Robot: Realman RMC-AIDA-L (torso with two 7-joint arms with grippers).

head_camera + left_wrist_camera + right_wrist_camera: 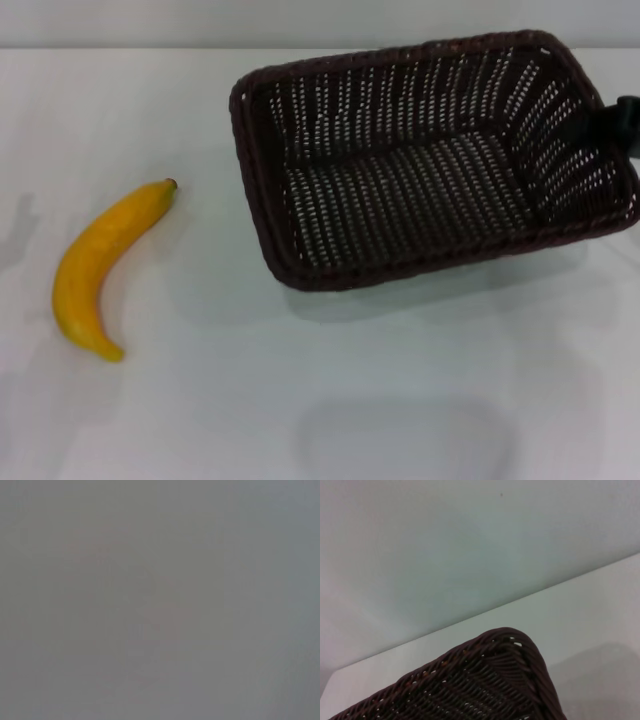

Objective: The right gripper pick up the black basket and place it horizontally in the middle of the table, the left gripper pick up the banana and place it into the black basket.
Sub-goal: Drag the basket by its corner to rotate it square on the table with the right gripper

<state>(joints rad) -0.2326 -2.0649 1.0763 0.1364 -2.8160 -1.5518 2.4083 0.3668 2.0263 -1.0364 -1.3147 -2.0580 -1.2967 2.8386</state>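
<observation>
The black basket (400,200) is in the upper right of the head view, tilted and seemingly raised off the white table (400,400), with a soft shadow below it. My right gripper (624,124) shows as a black piece at the basket's right wall, at the picture's edge, apparently clamped on that wall. The right wrist view shows a corner of the basket's braided rim (510,650) close up. The yellow banana (100,265) lies on the table at the left, stem tip pointing away. My left gripper is out of view; the left wrist view shows only plain grey.
The table's back edge meets a pale wall (150,20) just behind the basket. Bare white tabletop lies between the banana and the basket and along the front.
</observation>
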